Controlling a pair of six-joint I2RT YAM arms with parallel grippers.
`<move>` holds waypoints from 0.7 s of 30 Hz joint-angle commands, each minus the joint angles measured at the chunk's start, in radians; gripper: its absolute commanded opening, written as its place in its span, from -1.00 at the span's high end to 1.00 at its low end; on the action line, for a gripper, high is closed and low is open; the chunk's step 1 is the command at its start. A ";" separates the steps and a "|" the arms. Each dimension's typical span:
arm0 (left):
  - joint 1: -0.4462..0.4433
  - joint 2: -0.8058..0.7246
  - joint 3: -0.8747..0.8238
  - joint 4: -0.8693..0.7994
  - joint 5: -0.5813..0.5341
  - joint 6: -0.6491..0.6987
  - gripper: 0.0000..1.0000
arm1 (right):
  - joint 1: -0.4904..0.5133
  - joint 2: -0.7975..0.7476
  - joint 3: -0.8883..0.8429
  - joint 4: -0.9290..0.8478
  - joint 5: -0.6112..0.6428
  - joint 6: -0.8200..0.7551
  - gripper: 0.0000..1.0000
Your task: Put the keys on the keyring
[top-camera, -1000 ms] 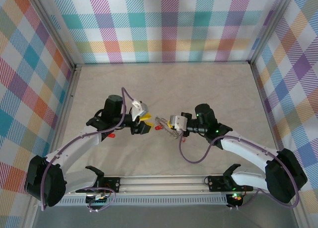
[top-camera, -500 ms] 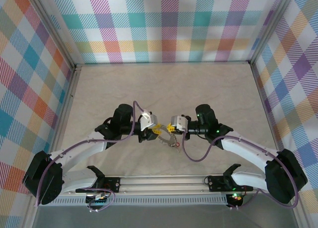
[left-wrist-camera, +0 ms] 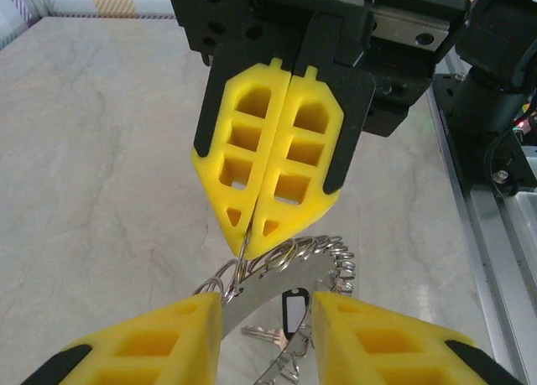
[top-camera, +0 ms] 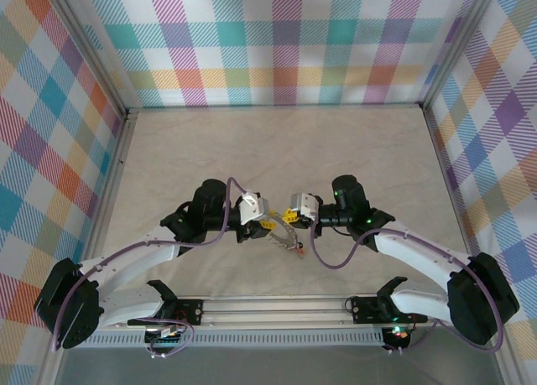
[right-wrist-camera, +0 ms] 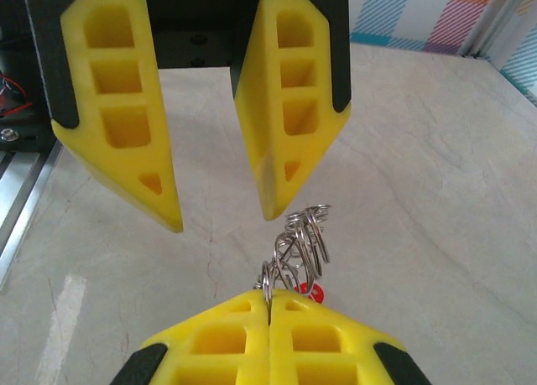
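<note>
Keyring (left-wrist-camera: 268, 288) hung between arms, edge pinched in right gripper (right-wrist-camera: 270, 297), fingers pressed together, with red-headed key (right-wrist-camera: 315, 293) dangling below. Left gripper (right-wrist-camera: 222, 219) straddled keyring, fingers apart, no grip seen. You likely needed right hold steady, left closing slowly, square on rim.

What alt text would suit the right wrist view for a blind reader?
The right gripper, shut, pinches a thin silvery jagged metal keyring above a pale marbled table. Facing it, the left gripper has its yellow fingers apart; a red key head shows nearby.
</note>
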 commanded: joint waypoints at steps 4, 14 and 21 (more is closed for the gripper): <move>-0.042 0.020 -0.021 0.058 -0.036 0.017 0.33 | -0.008 -0.035 0.013 -0.006 -0.069 0.019 1.00; -0.056 0.039 -0.030 0.117 -0.151 0.013 0.31 | -0.006 -0.037 0.011 -0.009 -0.079 0.008 1.00; -0.067 0.056 -0.026 0.115 -0.099 0.015 0.43 | -0.006 -0.032 0.011 0.000 -0.073 0.008 1.00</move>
